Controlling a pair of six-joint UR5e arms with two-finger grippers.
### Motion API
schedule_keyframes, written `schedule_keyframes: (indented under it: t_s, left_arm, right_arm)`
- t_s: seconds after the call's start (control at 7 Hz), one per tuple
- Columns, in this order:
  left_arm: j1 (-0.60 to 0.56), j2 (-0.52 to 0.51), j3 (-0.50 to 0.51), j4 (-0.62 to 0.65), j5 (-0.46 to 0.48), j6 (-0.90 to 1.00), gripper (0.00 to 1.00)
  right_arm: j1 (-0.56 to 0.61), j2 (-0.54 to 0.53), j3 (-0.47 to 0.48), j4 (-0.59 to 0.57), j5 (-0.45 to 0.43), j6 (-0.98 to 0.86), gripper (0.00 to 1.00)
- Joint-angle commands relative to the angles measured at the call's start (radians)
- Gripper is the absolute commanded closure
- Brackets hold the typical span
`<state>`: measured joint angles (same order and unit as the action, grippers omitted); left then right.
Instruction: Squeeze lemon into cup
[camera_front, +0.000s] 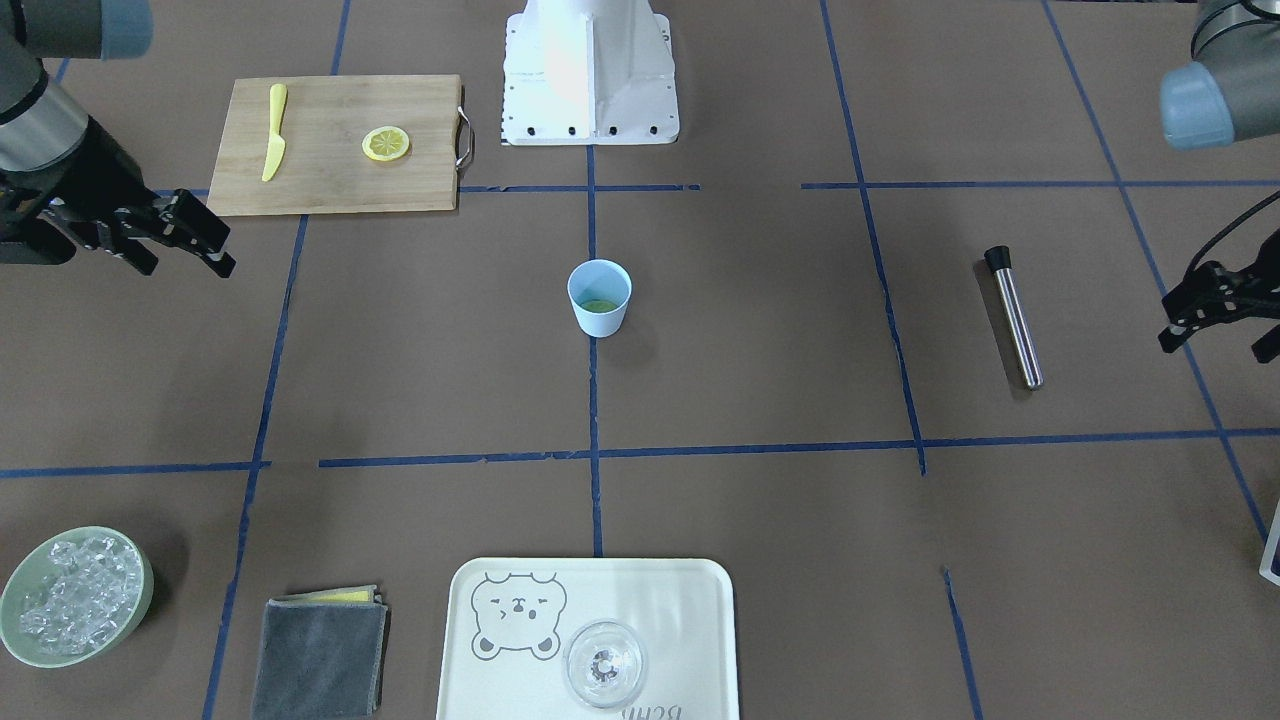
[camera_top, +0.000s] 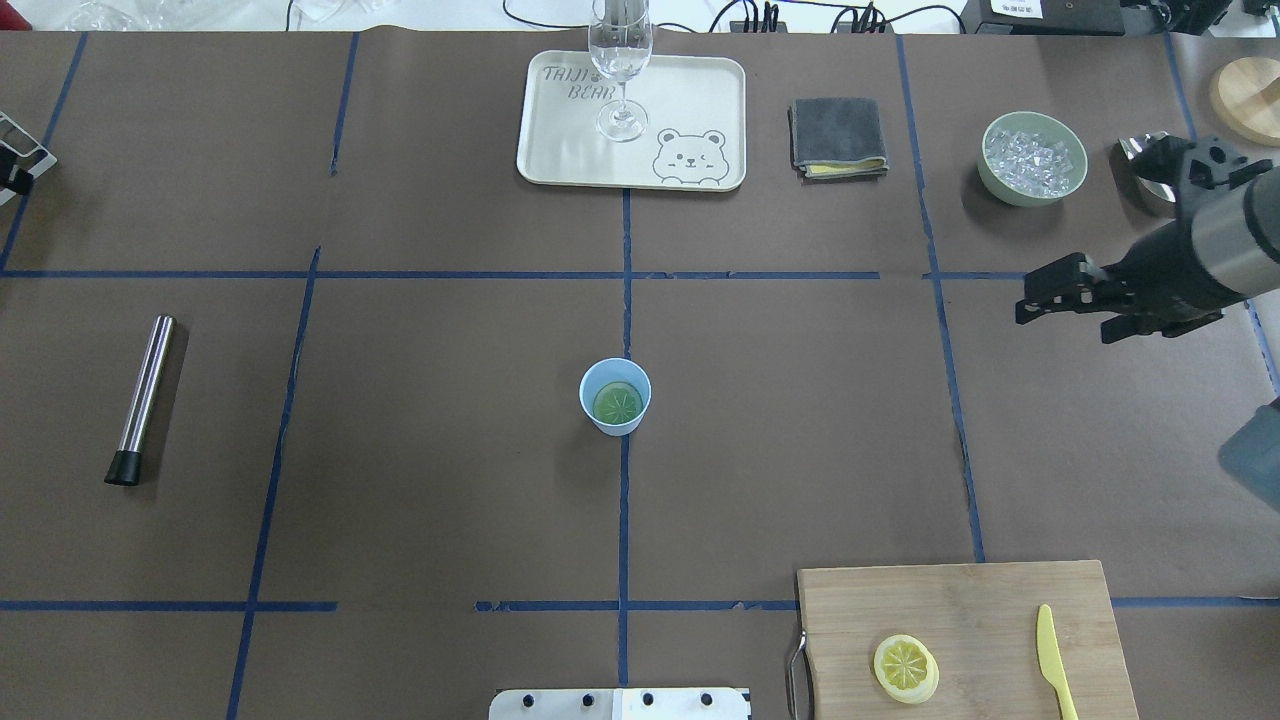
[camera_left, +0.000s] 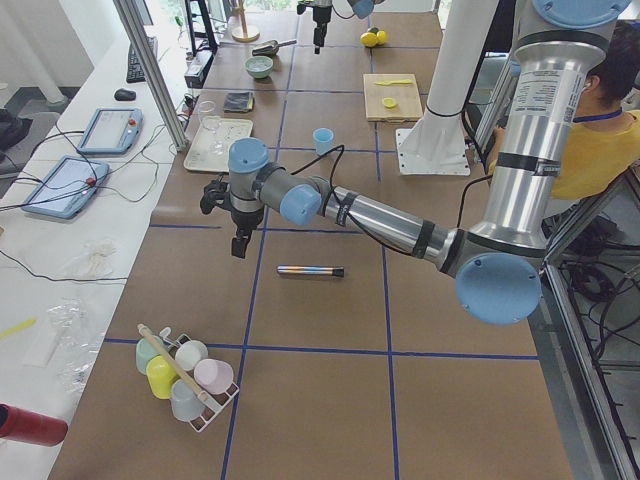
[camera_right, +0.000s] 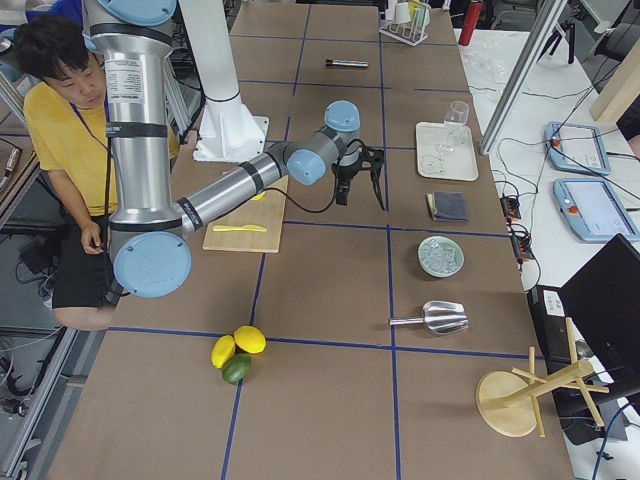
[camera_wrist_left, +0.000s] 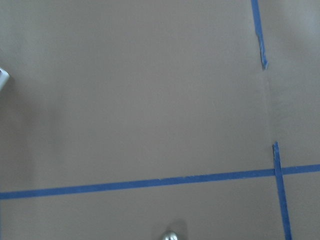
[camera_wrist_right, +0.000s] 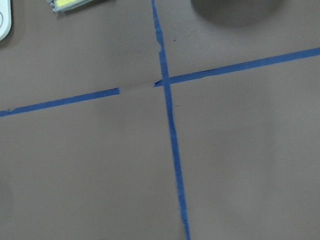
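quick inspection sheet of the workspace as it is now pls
surface: brown table with a blue tape grid; no spills seen
job's things: lemon slice flat on the cutting board; cup upright at centre, greenish slice inside
clutter: yellow knife, metal tube, glass on the bear tray, grey cloth, bowl of ice
grippers: right gripper open, empty; left gripper open, empty; both far from the cup
cables: black cable at the left arm; cords beyond the far edge
surroundings: person in yellow beside the robot's base
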<state>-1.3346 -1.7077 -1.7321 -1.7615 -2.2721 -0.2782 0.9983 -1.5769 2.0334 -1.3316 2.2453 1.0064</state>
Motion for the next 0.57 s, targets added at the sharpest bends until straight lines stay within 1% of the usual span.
schedule_keyframes:
  t_s: [0.0, 0.14, 0.43]
  left_arm:
    - [-0.118, 0.094, 0.026, 0.0, -0.052, 0.257, 0.0]
    - [-0.136, 0.133, 0.029, 0.002, -0.053, 0.325, 0.0]
    - [-0.158, 0.142, 0.055, 0.029, -0.053, 0.341, 0.0]
  right_arm:
    - [0.127, -0.095, -0.068, -0.003, 0.066, -0.307, 0.0]
    - [0.182, -0.112, -0.112, -0.024, 0.068, -0.453, 0.0]
    - [0.316, -0.104, -0.204, -0.137, 0.069, -0.778, 0.0]
